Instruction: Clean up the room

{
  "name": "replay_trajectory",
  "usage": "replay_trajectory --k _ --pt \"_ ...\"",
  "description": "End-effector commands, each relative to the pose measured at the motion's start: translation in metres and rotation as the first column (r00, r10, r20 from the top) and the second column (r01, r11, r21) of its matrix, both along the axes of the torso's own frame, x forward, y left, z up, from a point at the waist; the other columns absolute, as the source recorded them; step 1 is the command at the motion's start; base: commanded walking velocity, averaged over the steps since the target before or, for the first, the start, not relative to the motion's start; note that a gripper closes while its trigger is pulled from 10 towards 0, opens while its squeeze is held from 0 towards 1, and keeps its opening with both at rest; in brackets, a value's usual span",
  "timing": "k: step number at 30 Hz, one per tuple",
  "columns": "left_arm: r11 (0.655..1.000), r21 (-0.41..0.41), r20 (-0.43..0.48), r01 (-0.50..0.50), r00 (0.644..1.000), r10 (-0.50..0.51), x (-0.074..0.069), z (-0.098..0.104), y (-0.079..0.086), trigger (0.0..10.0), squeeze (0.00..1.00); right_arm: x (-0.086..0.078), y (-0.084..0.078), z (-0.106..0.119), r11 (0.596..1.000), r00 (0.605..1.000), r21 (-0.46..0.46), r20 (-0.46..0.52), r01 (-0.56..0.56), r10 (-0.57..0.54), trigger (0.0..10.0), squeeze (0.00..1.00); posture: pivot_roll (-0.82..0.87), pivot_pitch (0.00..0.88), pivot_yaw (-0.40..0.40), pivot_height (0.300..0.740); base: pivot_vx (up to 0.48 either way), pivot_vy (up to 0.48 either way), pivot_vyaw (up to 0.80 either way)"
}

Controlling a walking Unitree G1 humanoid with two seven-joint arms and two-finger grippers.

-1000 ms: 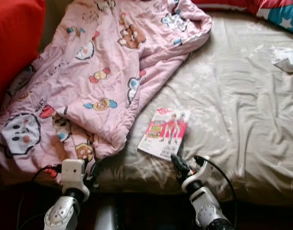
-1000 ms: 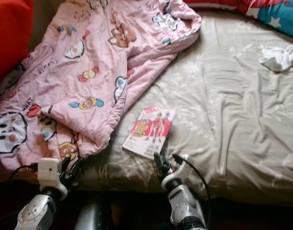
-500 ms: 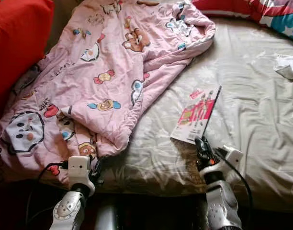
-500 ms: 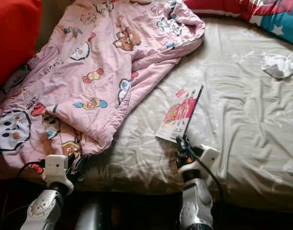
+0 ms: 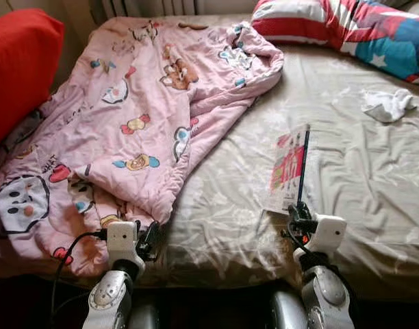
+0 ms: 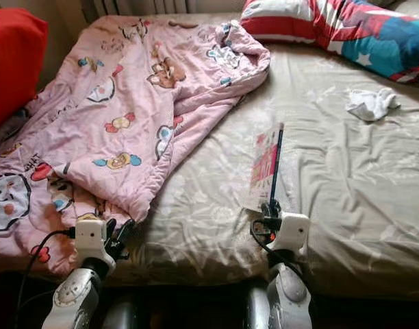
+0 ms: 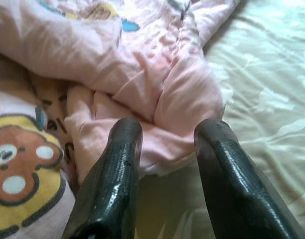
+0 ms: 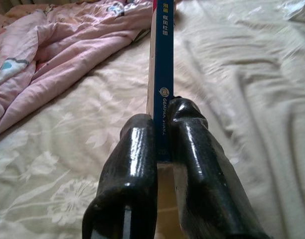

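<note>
A thin book (image 5: 291,168) with a pink cover and a blue spine (image 8: 163,64) stands on edge above the beige bed sheet (image 5: 360,171). My right gripper (image 5: 298,212) is shut on its near end, spine pinched between the fingers (image 8: 192,149). My left gripper (image 5: 149,240) is open at the bed's front edge, its fingertips (image 7: 125,134) right before the folded corner of the pink cartoon quilt (image 5: 127,116), with nothing between them. A crumpled white cloth (image 5: 387,104) lies at the far right of the bed.
A red cushion (image 5: 18,62) leans at the left. A red, white and blue pillow (image 5: 346,27) lies across the head of the bed. The quilt covers the left half of the mattress. The floor below the front edge is dark.
The book lay flat on the sheet; my right gripper has lifted it onto its edge and carried it right. The camera has pulled back and up. My left gripper stays by the quilt.
</note>
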State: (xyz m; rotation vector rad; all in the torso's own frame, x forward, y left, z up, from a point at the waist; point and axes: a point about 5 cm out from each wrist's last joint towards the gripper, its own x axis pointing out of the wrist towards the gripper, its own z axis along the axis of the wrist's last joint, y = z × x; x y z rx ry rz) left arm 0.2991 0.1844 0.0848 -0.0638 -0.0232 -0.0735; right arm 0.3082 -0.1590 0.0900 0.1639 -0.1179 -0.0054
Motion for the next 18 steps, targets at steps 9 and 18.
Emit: replay_trajectory --k 9,18 --pt "1.0 -0.015 -0.017 -0.014 1.0 0.013 -0.0026 -0.0088 0.0024 10.0 0.0 -0.002 0.0036 0.0059 1.0 0.999 -0.013 0.036 0.009 -0.008 10.0 0.0 -0.04 0.153 0.03 0.684 0.0 0.0 0.0" --pt "1.0 -0.02 -0.014 -0.013 1.0 0.012 -0.0011 -0.0092 0.0006 10.0 0.0 -0.002 0.0016 0.0053 1.0 0.999 -0.003 0.033 0.016 -0.016 10.0 0.0 -0.04 0.16 0.024 0.739 0.0 0.0 0.0"
